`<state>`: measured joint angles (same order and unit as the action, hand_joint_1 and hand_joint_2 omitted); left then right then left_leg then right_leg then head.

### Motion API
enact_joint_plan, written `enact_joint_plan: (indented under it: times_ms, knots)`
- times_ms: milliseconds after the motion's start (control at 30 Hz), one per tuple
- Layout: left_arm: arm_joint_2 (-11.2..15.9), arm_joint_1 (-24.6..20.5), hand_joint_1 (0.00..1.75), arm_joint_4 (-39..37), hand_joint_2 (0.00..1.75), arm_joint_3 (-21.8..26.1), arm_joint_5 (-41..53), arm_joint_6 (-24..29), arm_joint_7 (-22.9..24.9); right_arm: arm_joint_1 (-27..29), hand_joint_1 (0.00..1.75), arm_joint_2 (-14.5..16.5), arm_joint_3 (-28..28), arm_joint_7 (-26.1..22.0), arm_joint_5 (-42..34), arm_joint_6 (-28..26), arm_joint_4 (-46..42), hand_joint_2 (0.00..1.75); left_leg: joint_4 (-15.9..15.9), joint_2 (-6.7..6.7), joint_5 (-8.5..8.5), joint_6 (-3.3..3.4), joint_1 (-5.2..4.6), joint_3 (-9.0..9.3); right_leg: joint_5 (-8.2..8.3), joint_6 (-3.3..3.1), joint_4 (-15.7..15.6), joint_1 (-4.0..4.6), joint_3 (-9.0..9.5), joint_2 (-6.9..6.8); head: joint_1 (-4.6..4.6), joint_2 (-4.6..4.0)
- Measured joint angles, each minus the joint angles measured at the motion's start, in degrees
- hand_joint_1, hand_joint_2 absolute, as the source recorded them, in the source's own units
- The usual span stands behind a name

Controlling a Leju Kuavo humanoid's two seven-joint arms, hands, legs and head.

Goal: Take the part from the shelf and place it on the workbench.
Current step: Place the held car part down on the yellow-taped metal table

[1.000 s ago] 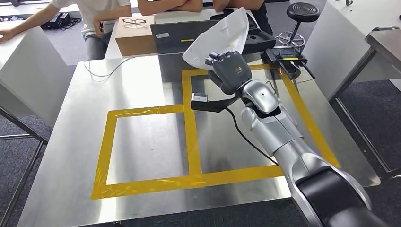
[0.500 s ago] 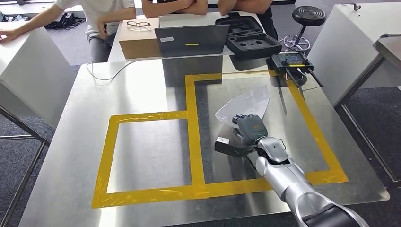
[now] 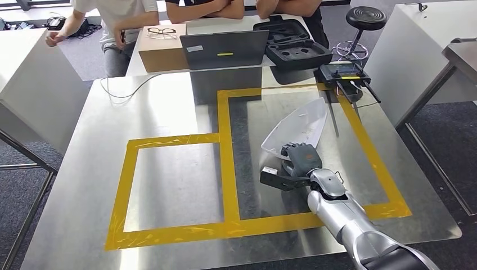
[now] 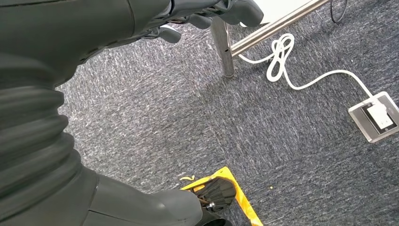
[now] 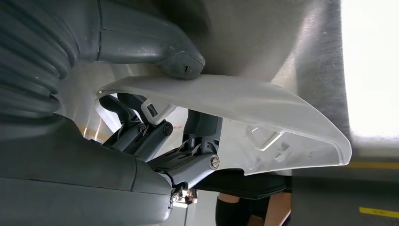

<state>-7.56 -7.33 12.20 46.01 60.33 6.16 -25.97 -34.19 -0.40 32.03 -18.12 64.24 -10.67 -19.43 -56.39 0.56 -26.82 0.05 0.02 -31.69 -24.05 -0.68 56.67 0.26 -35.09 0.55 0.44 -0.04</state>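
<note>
The part [image 3: 298, 132] is a thin white curved plastic shell. My right hand [image 3: 301, 160] grips its near end low over the steel workbench [image 3: 169, 107], inside the right rectangle of yellow tape [image 3: 225, 146]. Its far tip points toward the table's back right. In the right wrist view the part [image 5: 244, 101] is clamped between the thumb [image 5: 155, 47] and the fingers [image 5: 197, 136] beneath it. Whether it touches the table I cannot tell. My left hand [image 4: 207, 14] hangs above grey carpet, holding nothing, its fingers stretched out.
A laptop [image 3: 225, 49], a cardboard box [image 3: 160, 48] with glasses on it and an open black case [image 3: 292, 45] line the far edge. A black device [image 3: 343, 72] with cables sits back right. People [image 3: 205, 7] stand behind the table. A stool [image 3: 365, 17] stands beyond.
My right arm has come down with the part from high over the far side to low over the right taped rectangle. In the last half second it shifted only slightly.
</note>
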Motion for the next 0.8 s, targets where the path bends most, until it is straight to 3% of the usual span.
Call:
enact_joint_plan:
  times_ms: [333,467,533,667,800]
  knots:
    - [0.00,-0.02,0.00,0.00,1.75,0.01,0.45,0.15,-0.45,0.20,1.75,-0.22,-0.50,-0.07,-0.08,-0.33,0.24,1.75,-0.10,0.02,-0.06,0.10,-0.05,0.12,0.01,0.04,-0.04,-0.18,0.21,0.00,0.00,0.00]
    - [0.00,-0.03,0.00,0.00,1.75,0.01,0.62,0.47,-0.38,0.40,0.00,-0.23,-0.75,-0.42,0.02,-1.20,0.26,0.00,-0.13,0.01,-0.10,0.16,-0.06,0.12,0.00,0.05,-0.04,-0.19,0.22,0.00,0.00,0.00]
    - [0.00,-0.02,0.00,0.00,1.75,0.01,0.78,0.77,-0.39,0.63,0.00,-0.24,-1.02,-0.70,0.13,-1.87,0.29,0.00,-0.13,0.01,-0.11,0.16,-0.06,0.11,0.00,0.06,-0.04,-0.20,0.22,-0.01,0.00,0.00]
    - [0.00,-0.05,0.00,0.00,0.00,0.00,0.54,1.01,-0.29,0.86,0.00,-0.25,-1.90,-1.76,0.03,-4.88,0.27,0.00,-0.13,0.01,-0.11,0.17,-0.06,0.11,0.00,0.06,-0.04,-0.20,0.22,-0.01,0.00,0.00]
    - [0.00,-0.08,0.00,0.00,0.00,0.01,0.19,1.42,0.60,0.30,0.00,-0.25,-3.01,-3.72,-0.69,-9.03,-0.55,0.00,-0.13,0.01,-0.11,0.17,-0.06,0.10,0.00,0.06,-0.04,-0.20,0.22,0.00,0.00,0.00]
